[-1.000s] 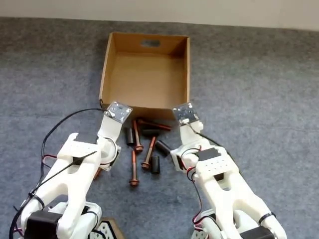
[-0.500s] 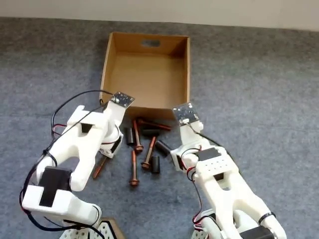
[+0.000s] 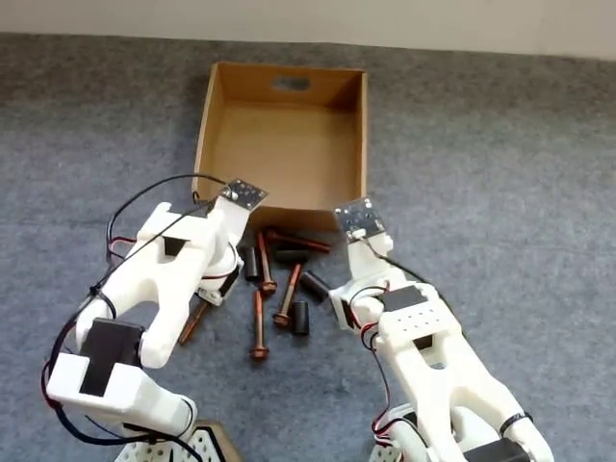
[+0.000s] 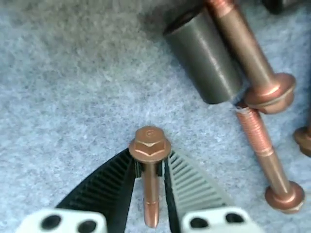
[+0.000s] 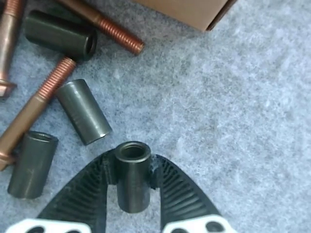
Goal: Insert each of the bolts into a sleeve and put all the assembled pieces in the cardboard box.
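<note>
Left gripper (image 4: 150, 157) is closed on a copper bolt (image 4: 149, 144), gripping its shank with the hex head outward. Right gripper (image 5: 132, 159) pinches a dark sleeve (image 5: 132, 191). Loose bolts (image 3: 258, 322) and sleeves (image 3: 300, 318) lie just before the cardboard box's (image 3: 204, 144) near wall.

High camera looks down over the table (image 3: 500, 173); wrist cameras sit close above its bolts (image 3: 257, 322).

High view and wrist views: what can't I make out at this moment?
High view: the left arm covers part of the pile; the bolt in its gripper is half hidden under it.
Left wrist view: another bolt is cut off by the frame edge.
Right wrist view: the cardboard box is cut off to one corner; the bore of the sleeve in the right gripper is too dark to see down.
</note>
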{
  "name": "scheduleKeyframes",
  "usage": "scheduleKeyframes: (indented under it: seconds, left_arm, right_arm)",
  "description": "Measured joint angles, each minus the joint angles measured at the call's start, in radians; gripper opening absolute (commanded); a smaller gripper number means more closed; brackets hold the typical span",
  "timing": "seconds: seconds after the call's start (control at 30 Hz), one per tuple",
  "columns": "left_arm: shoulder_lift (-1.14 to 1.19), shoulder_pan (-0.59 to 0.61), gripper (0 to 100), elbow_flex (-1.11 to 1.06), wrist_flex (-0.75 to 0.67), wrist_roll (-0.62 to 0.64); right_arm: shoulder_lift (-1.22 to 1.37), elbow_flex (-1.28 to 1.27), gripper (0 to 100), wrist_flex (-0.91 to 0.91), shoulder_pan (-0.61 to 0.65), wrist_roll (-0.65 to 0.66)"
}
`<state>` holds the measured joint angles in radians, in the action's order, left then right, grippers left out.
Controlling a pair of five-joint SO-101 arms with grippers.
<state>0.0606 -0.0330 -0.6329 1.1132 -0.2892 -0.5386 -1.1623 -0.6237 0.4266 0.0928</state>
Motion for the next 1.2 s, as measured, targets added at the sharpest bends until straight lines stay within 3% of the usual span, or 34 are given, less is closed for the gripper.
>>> scheduleKeyframes:
  seconds: [0.27,0.4,0.6,0.83,1.0,1.2]
  left_arm:
    - [-0.443,0.0,1,-0.077,0.038,0.078]
    - [-0.62,0.0,1,-0.181,-0.025,0.087]
    - [-0.589,0.0,1,-0.288,-0.176,0.089]
    - [-0.454,0.0,1,-0.288,-0.233,0.157]
    - [-0.437,0.0,1,-0.298,-0.235,0.175]
    - [-0.439,0.0,1,-0.359,-0.285,0.175]
  right_arm:
    - [-0.017,-0.003,0.6,0.0,0.0,0.0]
    - [-0.103,-0.023,0.6,0.0,-0.026,0.0]
    - [-0.107,-0.034,0.6,0.0,-0.066,0.0]
    - [0.138,0.11,1.0,-0.084,-0.071,0.0]
    - [0.276,0.222,15.3,-0.153,-0.074,0.0]
    - [0.301,0.25,11.6,-0.164,-0.074,-0.002]
